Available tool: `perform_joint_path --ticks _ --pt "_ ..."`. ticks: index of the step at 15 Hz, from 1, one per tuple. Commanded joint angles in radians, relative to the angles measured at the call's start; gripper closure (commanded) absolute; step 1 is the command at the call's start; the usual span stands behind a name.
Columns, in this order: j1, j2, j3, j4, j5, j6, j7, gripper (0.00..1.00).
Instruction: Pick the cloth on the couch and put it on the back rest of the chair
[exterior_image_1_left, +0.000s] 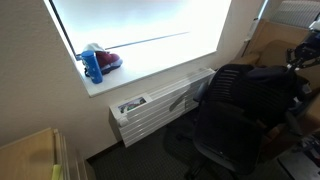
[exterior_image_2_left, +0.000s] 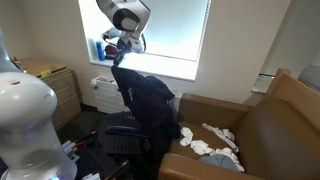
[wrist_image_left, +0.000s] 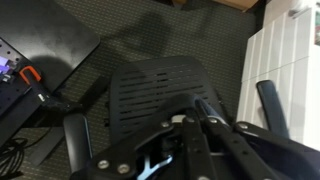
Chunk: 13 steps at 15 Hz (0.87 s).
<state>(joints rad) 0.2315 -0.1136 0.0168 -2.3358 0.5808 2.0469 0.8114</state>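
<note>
The gripper (wrist_image_left: 168, 105) is nearly closed and holds the dark cloth, just above the chair's (exterior_image_2_left: 135, 135) top edge. The cloth (exterior_image_2_left: 152, 98) hangs over that edge. The couch (exterior_image_2_left: 278, 118) sits at three o'clock.

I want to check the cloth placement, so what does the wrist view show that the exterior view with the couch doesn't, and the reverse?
Only the wrist view: the gripper from close up, fingers nearly closed, and a small red item at the left edge. Only the exterior view: the tan couch with pale cloths on its seat, the dark cloth draped over the chair, and the bright window. Both: the chair, the gripper above it and the white radiator.
</note>
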Motion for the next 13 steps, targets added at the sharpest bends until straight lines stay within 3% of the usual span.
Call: perform_joint_path --ticks 1,5,13 --pt "-0.052 0.043 0.048 0.002 0.000 0.008 -0.009 0.96" --pt "-0.056 0.024 0.060 0.013 0.002 0.006 -0.008 0.72" --pt "-0.057 0.003 0.062 0.011 0.003 0.003 -0.005 0.72"
